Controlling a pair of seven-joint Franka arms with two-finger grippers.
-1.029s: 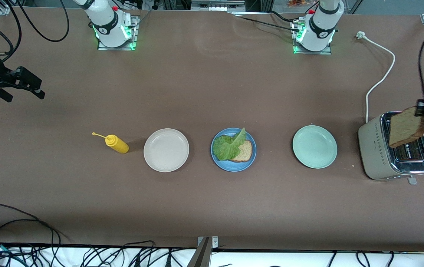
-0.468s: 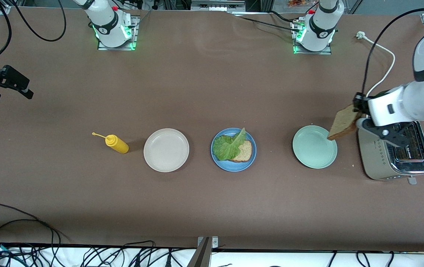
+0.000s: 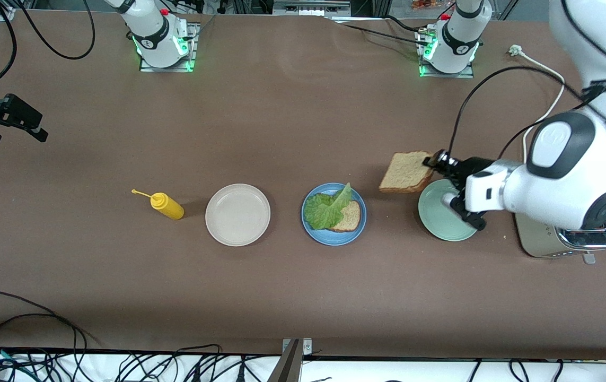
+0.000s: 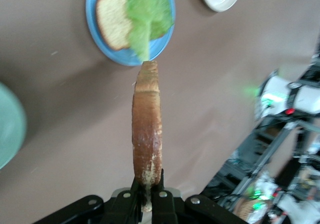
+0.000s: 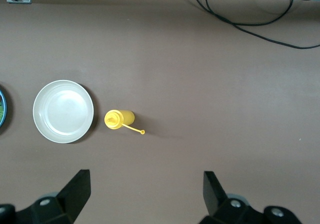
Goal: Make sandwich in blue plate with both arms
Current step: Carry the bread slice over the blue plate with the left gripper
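The blue plate [image 3: 333,236] sits mid-table with one brown bread slice [image 3: 351,217] on it and a green lettuce leaf [image 3: 326,210] lying over that slice. A second bread slice [image 3: 404,172] hangs in the air, with my left gripper [image 3: 433,160] shut on its edge. It is over the table between the mint-green plate and the blue plate. The left wrist view shows that slice [image 4: 147,129] edge-on in the left gripper [image 4: 148,185], with the blue plate [image 4: 161,48] and lettuce [image 4: 148,13] below. My right gripper [image 3: 17,132] waits open over the right arm's end of the table, with nothing in it [image 5: 145,185].
A mint-green plate [image 3: 439,222] lies partly under the left arm. A silver toaster [image 3: 561,237] stands at the left arm's end, its white cord [image 3: 544,113] trailing toward the bases. A beige plate [image 3: 237,214] and a yellow squeeze bottle [image 3: 167,206] lie toward the right arm's end.
My left arm carried the bread slice from above the toaster across the mint-green plate toward the blue plate. The right gripper drew slightly outward, then stayed still.
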